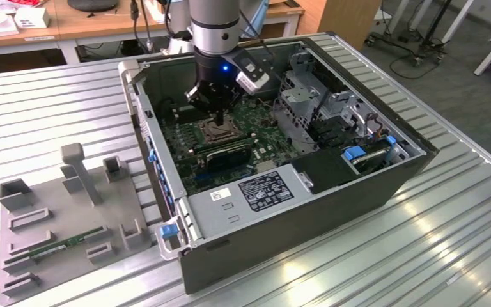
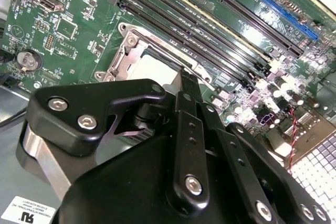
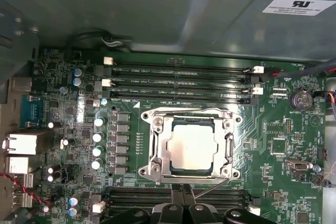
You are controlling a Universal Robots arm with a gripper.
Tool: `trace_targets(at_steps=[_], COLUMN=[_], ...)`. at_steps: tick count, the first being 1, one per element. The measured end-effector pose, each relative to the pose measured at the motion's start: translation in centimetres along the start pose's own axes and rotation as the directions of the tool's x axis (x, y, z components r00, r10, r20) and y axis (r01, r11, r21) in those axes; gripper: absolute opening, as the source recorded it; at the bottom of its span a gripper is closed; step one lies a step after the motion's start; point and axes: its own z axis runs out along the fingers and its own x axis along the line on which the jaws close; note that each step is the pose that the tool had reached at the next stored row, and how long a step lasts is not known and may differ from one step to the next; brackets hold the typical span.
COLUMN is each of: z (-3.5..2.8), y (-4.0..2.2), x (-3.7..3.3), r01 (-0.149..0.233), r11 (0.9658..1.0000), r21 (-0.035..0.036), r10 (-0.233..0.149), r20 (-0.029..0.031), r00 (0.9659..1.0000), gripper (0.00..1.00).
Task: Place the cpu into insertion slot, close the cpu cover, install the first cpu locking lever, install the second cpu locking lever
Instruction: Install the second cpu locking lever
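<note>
Down inside the open computer case (image 1: 228, 211), the tool (image 1: 219, 119) hangs just over the socket area of the green board (image 3: 294, 192). Its black fingers (image 2: 190, 129) are drawn together to a narrow point in the second wrist view, and nothing is visibly between them; in the first wrist view the tips sit at the edge of the socket (image 3: 192, 146), close to a thin wire lever (image 3: 210, 185) that runs along that side.

The chip (image 3: 191, 148) already lies flat in the socket, its dull metal top square within the black seat, so the first step looks done. The cover (image 3: 157, 148), a silvery frame with a big window, appears to be lying down around the chip rather than standing up, so closing it seems done too, though I cannot be sure it is fully seated. Whether either lever is hooked under its catch I cannot tell; the wire near the fingertips looks slightly askew from the frame edge, which suggests at least one lever is left to lock.

Long black memory slots (image 3: 178, 82) run on both sides of the socket. Outside the case, on the slatted metal surface (image 1: 450, 256), a grey holder tray (image 1: 66, 217) carries a green memory stick (image 1: 66, 244), well apart from the work.
</note>
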Motion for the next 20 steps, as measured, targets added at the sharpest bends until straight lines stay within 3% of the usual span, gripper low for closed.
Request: trace_targets(at_steps=[4, 20], z=[-0.01, -0.02], y=[0.01, -0.5], x=[0.48, 0.6], r01=[0.0, 0.0], r11=[1.0, 1.0], r21=[-0.0001, 0.0001], r10=[0.0, 0.0], r20=[0.0007, 0.0007], r00=[1.0, 1.0], gripper=[0.11, 0.11])
